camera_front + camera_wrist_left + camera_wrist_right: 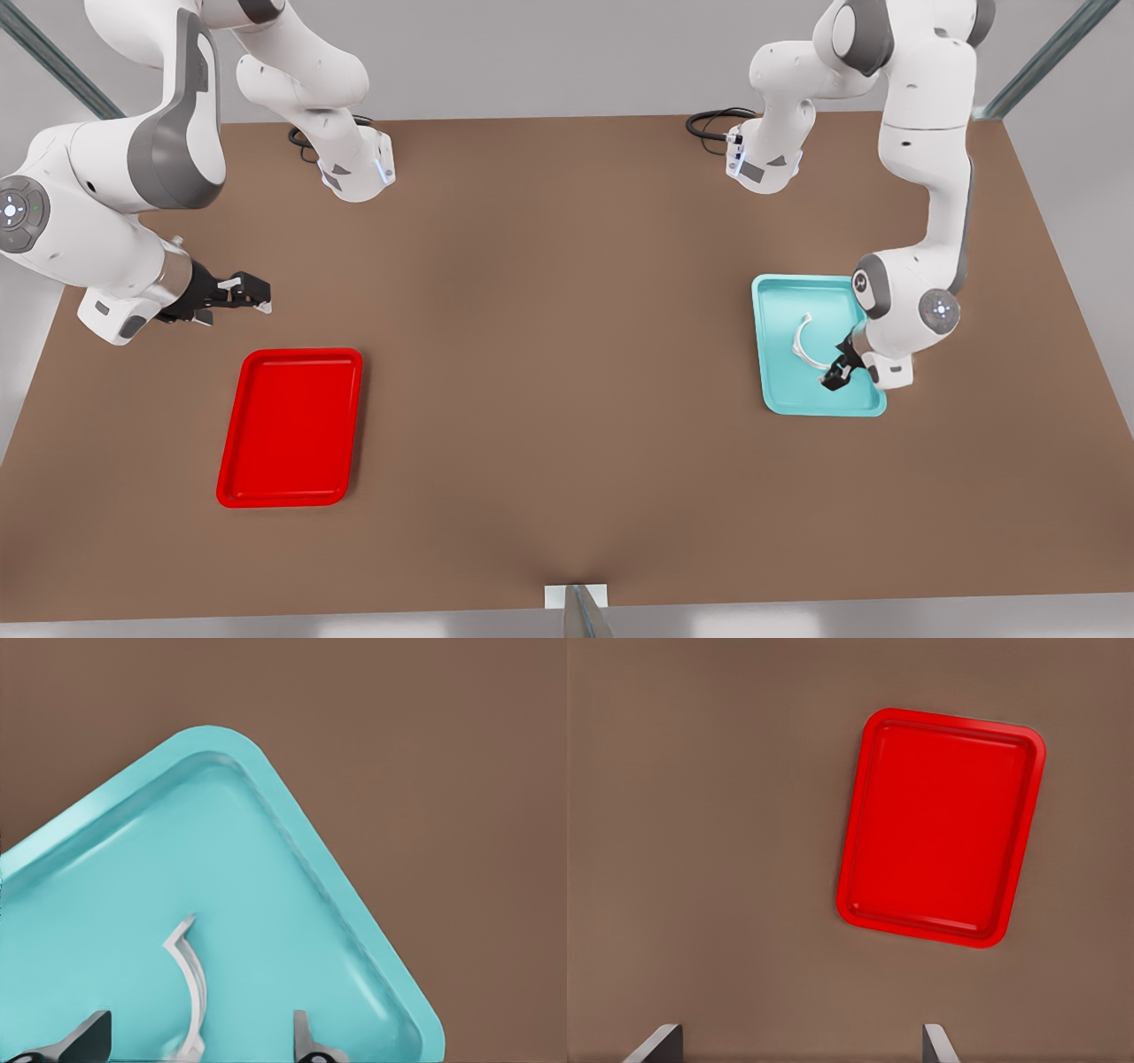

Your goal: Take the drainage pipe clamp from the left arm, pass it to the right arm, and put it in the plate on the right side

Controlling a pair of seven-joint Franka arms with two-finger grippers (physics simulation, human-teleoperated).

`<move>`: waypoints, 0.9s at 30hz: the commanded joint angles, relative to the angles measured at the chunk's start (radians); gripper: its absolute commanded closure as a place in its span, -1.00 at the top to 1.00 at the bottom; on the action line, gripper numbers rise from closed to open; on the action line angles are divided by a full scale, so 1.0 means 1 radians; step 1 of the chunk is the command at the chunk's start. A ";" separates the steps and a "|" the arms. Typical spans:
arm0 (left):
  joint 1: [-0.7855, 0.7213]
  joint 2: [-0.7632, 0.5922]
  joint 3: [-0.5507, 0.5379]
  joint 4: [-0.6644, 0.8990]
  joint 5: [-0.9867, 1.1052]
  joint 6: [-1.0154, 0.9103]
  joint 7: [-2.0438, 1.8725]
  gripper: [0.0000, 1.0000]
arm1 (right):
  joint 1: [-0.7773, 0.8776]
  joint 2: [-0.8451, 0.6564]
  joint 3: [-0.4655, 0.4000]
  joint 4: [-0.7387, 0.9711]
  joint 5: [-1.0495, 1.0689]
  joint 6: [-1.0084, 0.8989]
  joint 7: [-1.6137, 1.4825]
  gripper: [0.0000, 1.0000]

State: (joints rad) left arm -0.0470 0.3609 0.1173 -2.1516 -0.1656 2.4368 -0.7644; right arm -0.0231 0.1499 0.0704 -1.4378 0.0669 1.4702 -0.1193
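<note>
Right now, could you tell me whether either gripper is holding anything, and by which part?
Nothing is held. The left gripper is open, straddling the drainage pipe clamp in the teal tray. The right gripper waits open above the table.

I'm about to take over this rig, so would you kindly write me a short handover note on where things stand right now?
Left gripper: open, low over the teal tray, its fingers either side of the drainage pipe clamp, not closed on it.
Right gripper: open and holds nothing; the arm waits above the table, beyond the plate.
Clamp: lying in the teal tray, on the front view's right.
Plate: holds nothing, on the front view's left.
Done: approach to the clamp.
Left: grasp, lift, pass to the right gripper, place in the plate.
</note>
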 commanded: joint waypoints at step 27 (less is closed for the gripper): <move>0.001 0.084 0.007 -0.050 -0.002 0.134 -0.444 -0.15 | 0.000 -0.001 0.000 0.000 0.001 -0.002 -0.011 1.00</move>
State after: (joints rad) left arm -0.0461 0.4464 0.1242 -2.2019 -0.1680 2.5685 -1.1094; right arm -0.0231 0.1499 0.0704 -1.4378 0.0669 1.4689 -0.1266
